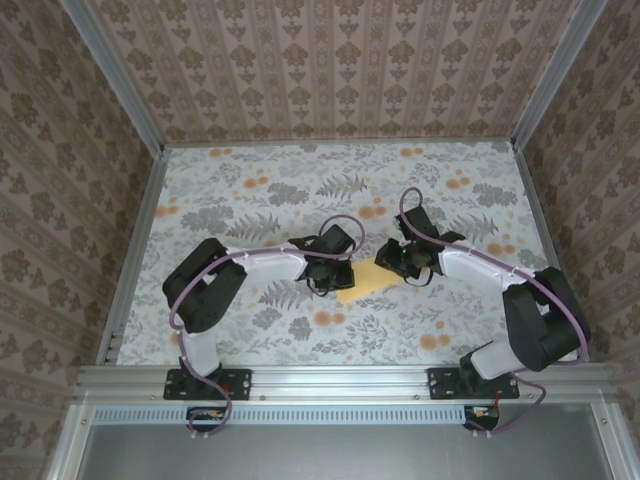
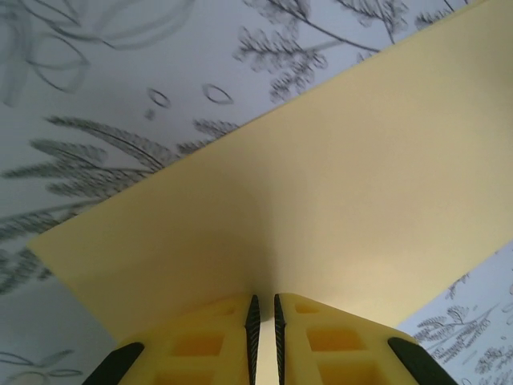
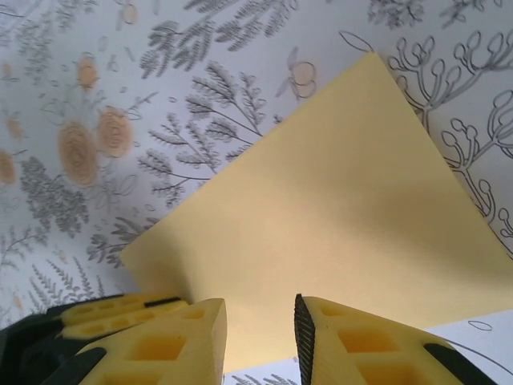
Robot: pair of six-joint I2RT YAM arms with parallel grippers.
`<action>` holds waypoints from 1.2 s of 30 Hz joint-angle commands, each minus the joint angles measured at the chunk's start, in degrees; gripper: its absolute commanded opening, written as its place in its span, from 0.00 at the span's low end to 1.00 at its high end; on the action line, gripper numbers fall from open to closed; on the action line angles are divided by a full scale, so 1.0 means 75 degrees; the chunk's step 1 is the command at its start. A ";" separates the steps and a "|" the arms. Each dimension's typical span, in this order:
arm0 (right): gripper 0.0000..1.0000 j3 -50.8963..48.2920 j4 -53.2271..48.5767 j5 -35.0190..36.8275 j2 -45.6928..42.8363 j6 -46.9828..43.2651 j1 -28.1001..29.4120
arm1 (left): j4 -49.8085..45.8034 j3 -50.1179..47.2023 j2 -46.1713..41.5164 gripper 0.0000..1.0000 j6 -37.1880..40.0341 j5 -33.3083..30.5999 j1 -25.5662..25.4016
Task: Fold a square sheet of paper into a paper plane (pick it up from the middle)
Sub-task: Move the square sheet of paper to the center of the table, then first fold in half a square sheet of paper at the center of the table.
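Sheet of paper (image 1: 365,288): pale yellow, lying on the counter (image 1: 250,180), between your two grippers.
Left gripper (image 2: 264,298): jaws at a narrow slit, closing just above the sheet, not yet pinching it.
Right gripper (image 3: 260,309): jaws partly apart above the sheet, holding nothing.
Risk: a one-sided pinch may drag or crumple your thin sheet; an off-centre lift would let it droop.
Surface: flat, grey leaf print with orange flowers.
Room: brown patterned walls (image 1: 330,70), metal frame rails.
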 commanded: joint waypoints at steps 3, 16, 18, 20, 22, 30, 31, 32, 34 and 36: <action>0.32 -0.0246 0.0215 -0.0197 -0.0430 -0.0191 -0.0035 | -0.1019 -0.0246 -0.0195 0.18 0.1173 -0.0365 0.0508; 0.29 -0.0738 0.1531 -0.1170 -0.0341 0.0164 0.0133 | -0.0316 -0.0685 -0.1232 0.17 0.1294 0.0407 0.1182; 0.25 -0.0754 0.1841 -0.1307 -0.0202 0.0230 0.0279 | -0.0073 -0.0711 -0.1377 0.16 0.1013 0.0413 0.0998; 0.17 -0.0736 0.2169 -0.1501 0.0027 0.0348 0.0411 | 0.0217 -0.0772 -0.1429 0.13 0.0672 0.0413 0.0790; 0.08 -0.0757 0.2608 -0.1672 0.0321 0.0540 0.0557 | 0.0545 -0.0857 -0.1340 0.09 0.0328 0.0469 0.0601; 0.00 -0.0547 0.3489 -0.1898 0.1438 0.0892 0.1031 | 0.1027 -0.1227 -0.0964 0.00 -0.0377 -0.0004 0.0464; 0.00 -0.0503 0.3581 -0.1939 0.1554 0.0898 0.1087 | 0.1050 -0.1269 -0.0969 0.00 -0.0426 -0.0074 0.0467; 0.00 -0.0464 0.3617 -0.1932 0.1655 0.0898 0.1134 | 0.1043 -0.1273 -0.0958 0.00 -0.0448 -0.0134 0.0470; 0.00 -0.0321 0.3621 -0.1941 0.1886 0.0910 0.1228 | 0.1083 -0.1325 -0.0935 0.00 -0.0493 -0.0163 0.0496; 0.00 -0.0240 0.3668 -0.1968 0.2070 0.0921 0.1291 | 0.1075 -0.1341 -0.0900 0.00 -0.0518 -0.0170 0.0500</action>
